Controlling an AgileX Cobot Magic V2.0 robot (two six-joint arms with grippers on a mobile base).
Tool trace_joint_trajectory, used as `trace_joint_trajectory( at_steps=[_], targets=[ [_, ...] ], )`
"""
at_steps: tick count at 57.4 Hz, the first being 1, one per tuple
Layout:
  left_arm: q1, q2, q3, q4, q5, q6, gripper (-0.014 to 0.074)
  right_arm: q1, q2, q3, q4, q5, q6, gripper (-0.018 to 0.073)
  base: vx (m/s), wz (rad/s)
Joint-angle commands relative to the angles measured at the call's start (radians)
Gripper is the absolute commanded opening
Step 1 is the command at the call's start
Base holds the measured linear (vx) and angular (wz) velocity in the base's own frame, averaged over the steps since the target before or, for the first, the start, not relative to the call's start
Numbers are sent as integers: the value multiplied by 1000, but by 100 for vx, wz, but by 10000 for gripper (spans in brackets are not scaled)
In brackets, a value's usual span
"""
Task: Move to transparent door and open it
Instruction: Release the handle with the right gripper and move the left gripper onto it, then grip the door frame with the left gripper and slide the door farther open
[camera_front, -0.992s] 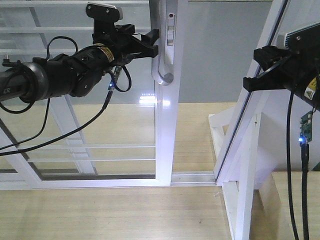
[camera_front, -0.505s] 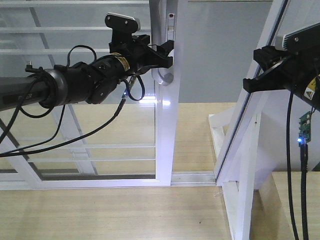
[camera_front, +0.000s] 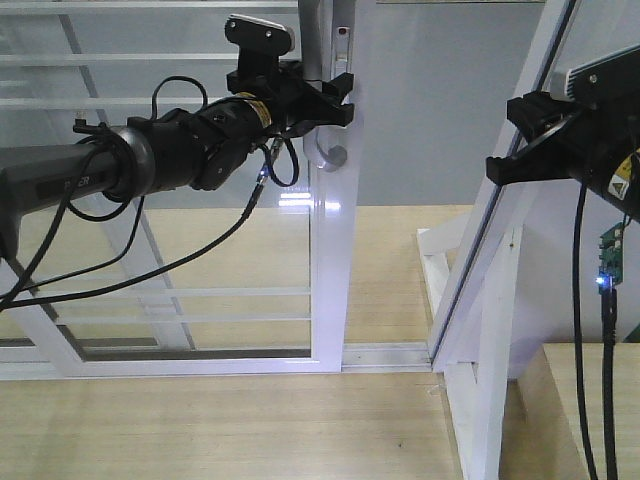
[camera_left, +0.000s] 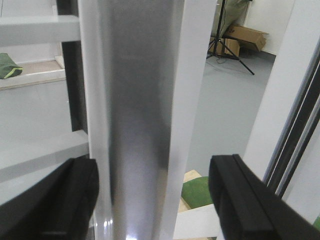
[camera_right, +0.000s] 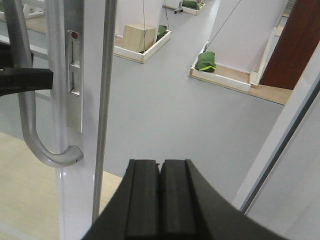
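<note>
Left pincer (camera_front: 338, 98) was open, jaws either side of the handle stile of the transparent door (camera_front: 328, 260), not clamped; right pincer (camera_right: 160, 200) was closed on nothing, well apart. Step judged: grasp; next, close and drag the panel sideways. Door directly ahead: clear glass, glossy white frame, curved grey handle (camera_right: 30, 125).

L arm (camera_front: 150, 165) stretched out level, wrist cam (camera_front: 260, 35) just above L pincer (camera_front: 343, 98), jaws spread wide. R arm (camera_front: 600, 150) up high, well right; R pincer (camera_right: 160, 167) fingers pressed together.
</note>
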Motion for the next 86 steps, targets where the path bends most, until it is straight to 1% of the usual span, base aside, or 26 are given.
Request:
trace_joint_trajectory(
  at_steps=[1, 16, 26, 31, 35, 38, 42, 46, 51, 68, 76, 86],
  targets=[
    [-1, -61, -36, -17, -78, 4, 556, -7, -25, -28, 11, -67, -12, -6, 0, 0],
    [2, -41, -51, -20, -94, 4, 540, -7, -25, -28, 11, -67, -13, -6, 0, 0],
    [1, -20, -74, -17, -64, 2, 538, -7, -25, -28, 10, -67, -13, -6, 0, 0],
    [1, -20, -74, -17, -64, 2, 510, -7, -25, -28, 10, -67, -13, -6, 0, 0],
    [1, -20, -74, -17, -65, 2, 456, -7, -25, -28, 10, -67, -13, -6, 0, 0],
    [0, -20, -74, -17, -63, 2, 386, -7, -25, -28, 10, -67, -13, -6, 0, 0],
    [0, -20, -74, -17, -61, 2, 275, -7, -25, -28, 10, -67, -13, -6, 0, 0],
    [-1, -20, -74, -17, -59, 4, 134, -7, -25, -28, 10, -67, -13, -6, 0, 0],
    [-1, -24, -74, -17, -36, 4, -10, -7, -25, -28, 10, -67, -13, -6, 0, 0],
    [10, -50, -74, -16, 53, 4, -4, -7, -25, -28, 10, -67, -13, -6, 0, 0],
    [37, -72, -74, -16, 70, 2, -3, -7, -25, -28, 10, -67, -13, -6, 0, 0],
    [64, -101, -74, -16, 141, 2, -3, -7, -25, -28, 10, -67, -13, -6, 0, 0]
  ],
)
